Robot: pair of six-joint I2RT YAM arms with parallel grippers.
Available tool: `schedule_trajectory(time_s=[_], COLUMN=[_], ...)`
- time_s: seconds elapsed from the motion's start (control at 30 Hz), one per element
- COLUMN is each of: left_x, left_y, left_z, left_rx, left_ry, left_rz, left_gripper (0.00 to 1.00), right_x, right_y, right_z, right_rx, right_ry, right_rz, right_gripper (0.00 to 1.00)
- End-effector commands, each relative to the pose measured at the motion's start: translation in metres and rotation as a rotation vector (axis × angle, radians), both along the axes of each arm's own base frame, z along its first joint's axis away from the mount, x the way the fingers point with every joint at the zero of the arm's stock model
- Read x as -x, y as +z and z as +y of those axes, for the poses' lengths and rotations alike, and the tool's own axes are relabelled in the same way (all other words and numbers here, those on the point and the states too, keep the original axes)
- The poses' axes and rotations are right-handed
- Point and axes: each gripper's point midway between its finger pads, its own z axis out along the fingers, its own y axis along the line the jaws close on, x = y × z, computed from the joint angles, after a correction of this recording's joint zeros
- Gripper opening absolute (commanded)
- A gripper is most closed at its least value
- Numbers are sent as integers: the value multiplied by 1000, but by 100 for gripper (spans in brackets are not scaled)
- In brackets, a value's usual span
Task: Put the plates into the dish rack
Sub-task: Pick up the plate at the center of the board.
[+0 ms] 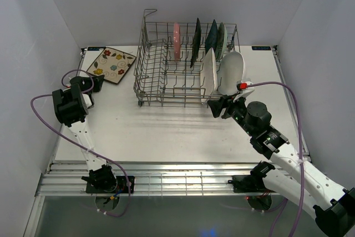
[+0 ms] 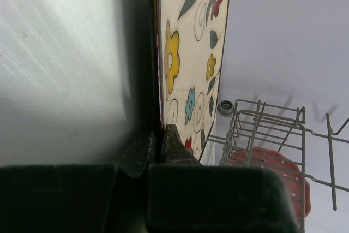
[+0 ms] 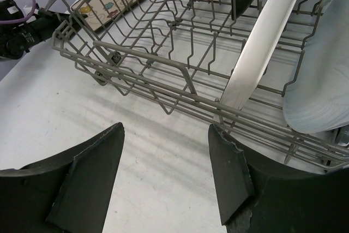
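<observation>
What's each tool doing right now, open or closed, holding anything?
Left tool: closed on the edge of the cream floral plate.
Right tool: open, empty, near the dish rack.

Your top view looks down from above and behind the arm bases, facing the far wall. It stands far enough back to take in the whole counter (image 1: 166, 131), with the dish rack (image 1: 166, 76) toward the far side. Your left wrist view sits low and very close, left of the rack, looking along the left jaws at the edge of the cream floral plate (image 2: 191, 53), with a corner of the rack beyond. Your right wrist view sits close at the rack's near right corner, looking out between the right jaws and leftward across the rack. All three views share the rack and that plate.
</observation>
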Motion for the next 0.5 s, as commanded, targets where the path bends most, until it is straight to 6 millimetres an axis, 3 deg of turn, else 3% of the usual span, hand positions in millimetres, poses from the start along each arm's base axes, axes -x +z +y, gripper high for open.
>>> schedule_trajectory(time_s=[0.0, 0.13, 0.47], left_x=[8, 18, 47], left_y=[-5, 9, 68], left_z=[-10, -9, 11], left_rx=[-1, -6, 39], left_ry=[-64, -73, -52], left_rz=[33, 10, -105], left_gripper=[0, 0, 0], right_x=[0, 0, -2], right_y=[16, 15, 11], right_z=[1, 2, 9], right_rx=[-43, -43, -35], right_ry=[-3, 2, 27], right_rz=[-43, -43, -34], right_gripper=[69, 69, 69])
